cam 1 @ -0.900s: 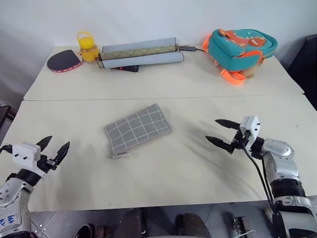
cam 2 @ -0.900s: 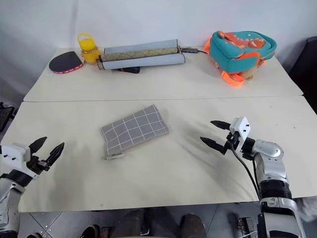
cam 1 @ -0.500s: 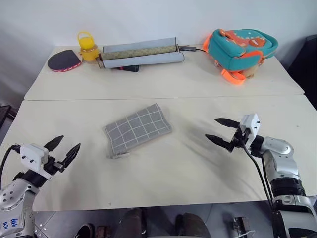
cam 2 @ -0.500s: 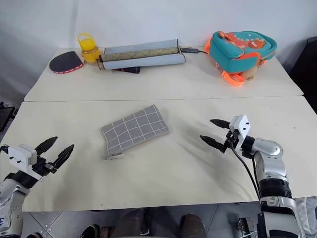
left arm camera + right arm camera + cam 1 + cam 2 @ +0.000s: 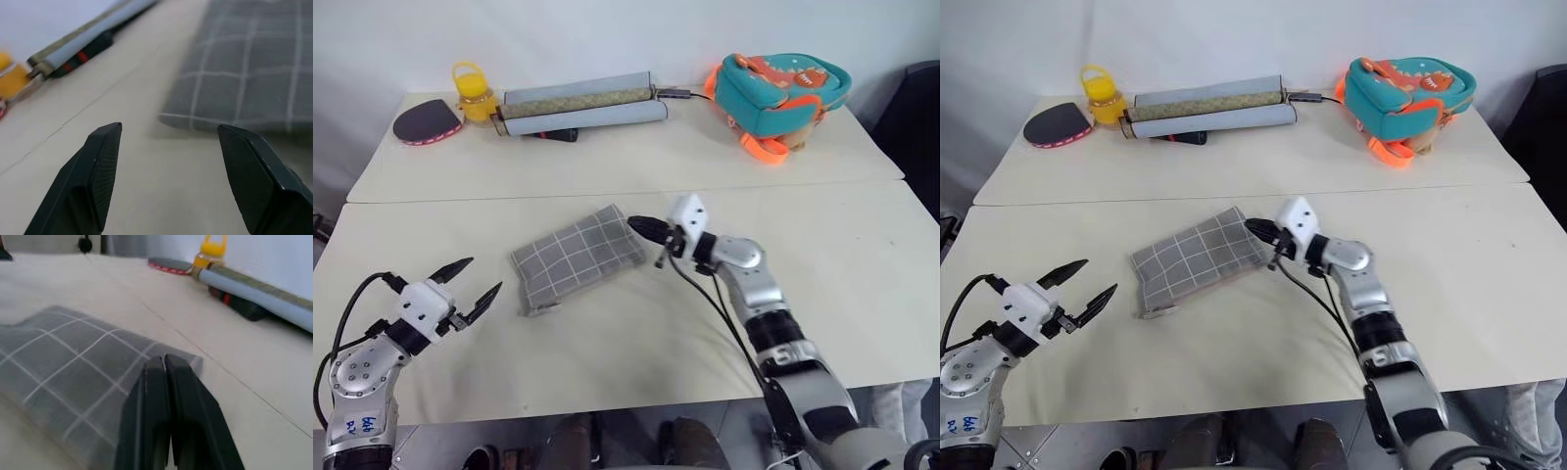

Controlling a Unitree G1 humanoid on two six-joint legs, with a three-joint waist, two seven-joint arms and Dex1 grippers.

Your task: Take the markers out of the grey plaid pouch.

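We have the right pincer (image 5: 642, 226) pressed together, its tip at the far corner of the grey plaid pouch (image 5: 578, 256) lying flat on the bench (image 5: 862, 245). The left pincer (image 5: 468, 282), spread wide, is moving toward the pouch's left end. We should pin one end, then work the zipper; no markers visible yet.
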